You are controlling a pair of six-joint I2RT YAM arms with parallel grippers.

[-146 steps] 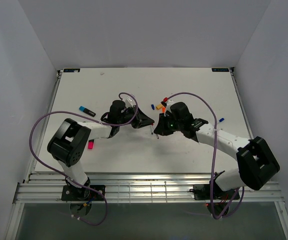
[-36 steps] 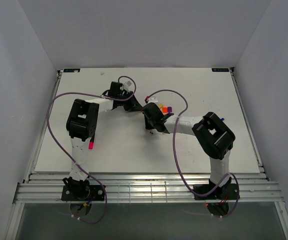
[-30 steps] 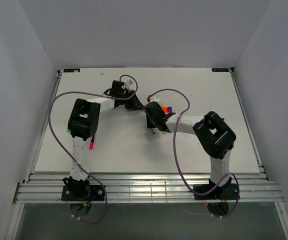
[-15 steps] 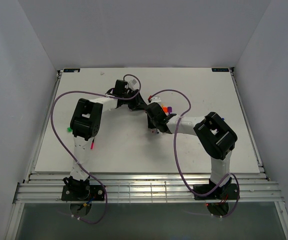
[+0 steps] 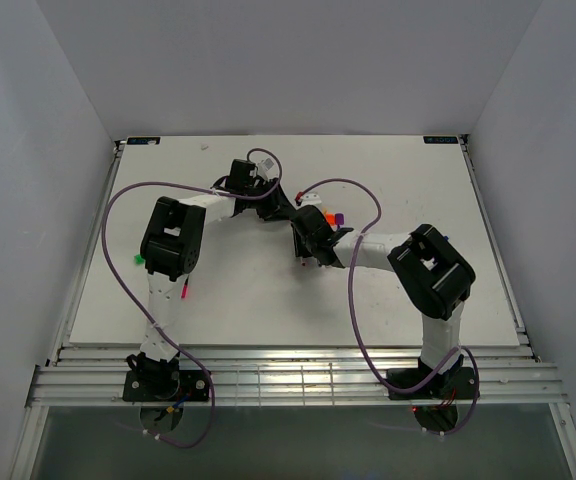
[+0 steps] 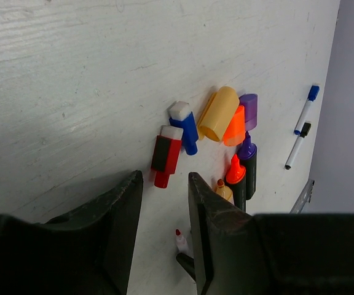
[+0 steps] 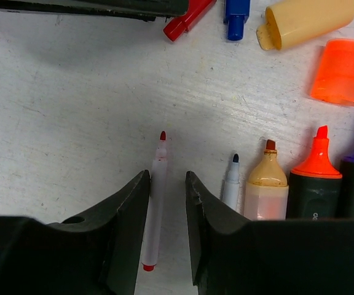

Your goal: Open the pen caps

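Tools: my left tool (image 6: 163, 179) and right tool (image 7: 166, 177) spread, empty | Pen caps (image 6: 219, 114): off, clustered mid-frame on surface (image 6: 72, 74) | Risk: right tool straddles red pen (image 7: 154, 209); closing could roll it into them.

Both arms now stand folded and reach farther across the bench than seconds earlier. Within the last second, the left hand (image 6: 163, 184) and right hand (image 7: 167, 178) have parted their jaws.

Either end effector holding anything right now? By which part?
Nothing is held. Left end effector is open and empty; right end effector stands open astride the thin red-tipped pen, not gripping it.
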